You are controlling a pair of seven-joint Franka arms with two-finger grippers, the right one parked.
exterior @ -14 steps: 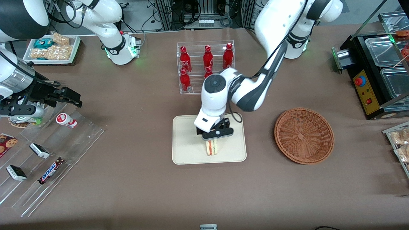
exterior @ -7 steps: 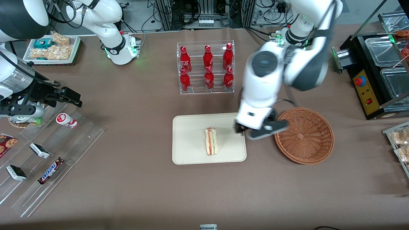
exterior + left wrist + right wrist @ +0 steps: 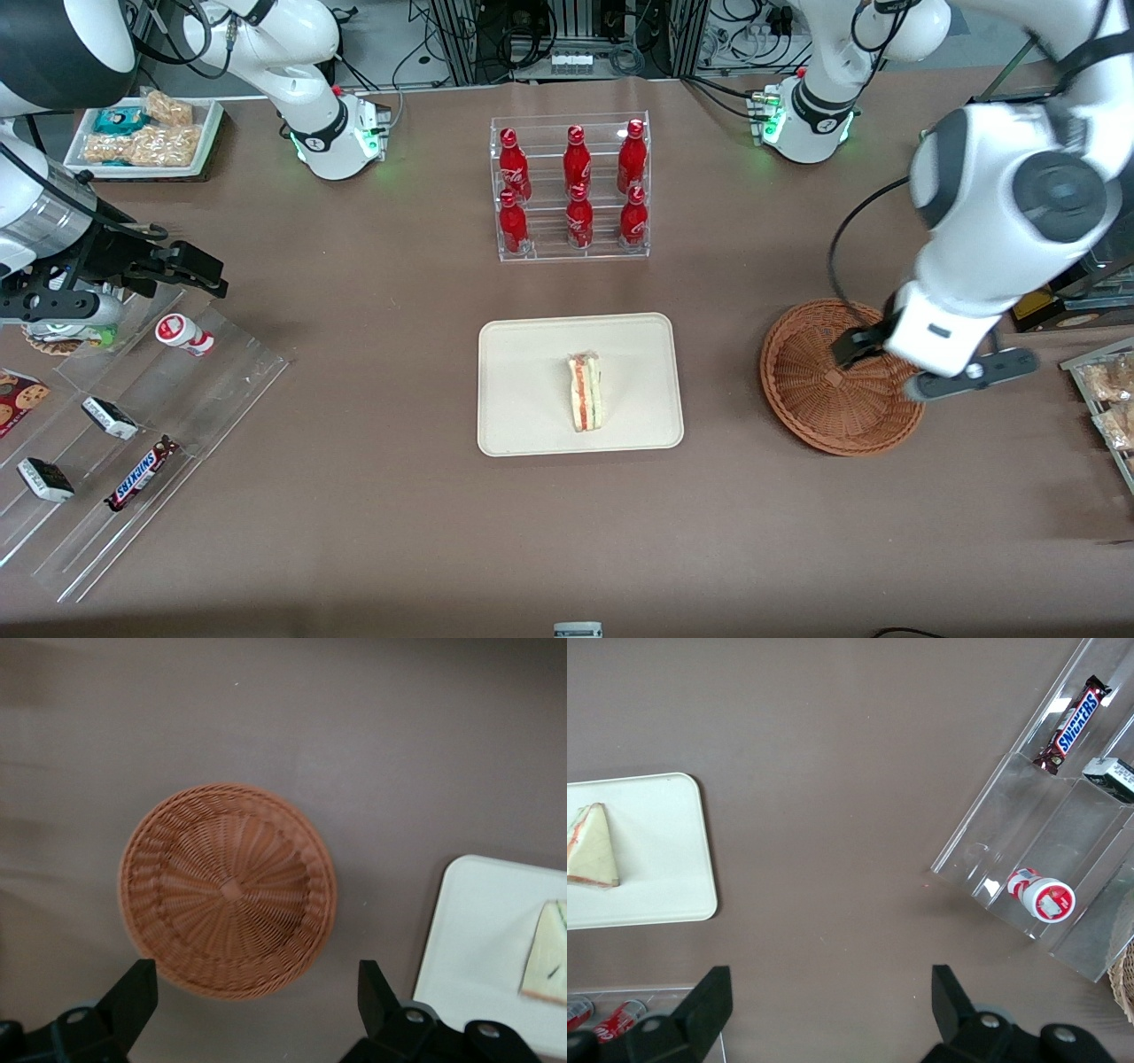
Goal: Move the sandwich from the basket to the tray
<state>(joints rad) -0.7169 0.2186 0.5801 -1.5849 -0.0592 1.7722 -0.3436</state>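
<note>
The sandwich lies on its side on the cream tray, filling edge up, with nothing touching it. The wicker basket stands empty beside the tray, toward the working arm's end of the table. My gripper hangs high above the basket's rim on the side away from the tray. In the left wrist view the gripper is open and holds nothing, with the basket below it, and the tray and the sandwich at the frame's edge. The right wrist view also shows the sandwich on the tray.
A clear rack of red bottles stands farther from the front camera than the tray. A black machine and a snack tray sit at the working arm's end. A clear stepped snack display lies at the parked arm's end.
My gripper has risen from above the sandwich on the tray and swung away over the basket toward the working arm's end. The sandwich stays on the tray.
</note>
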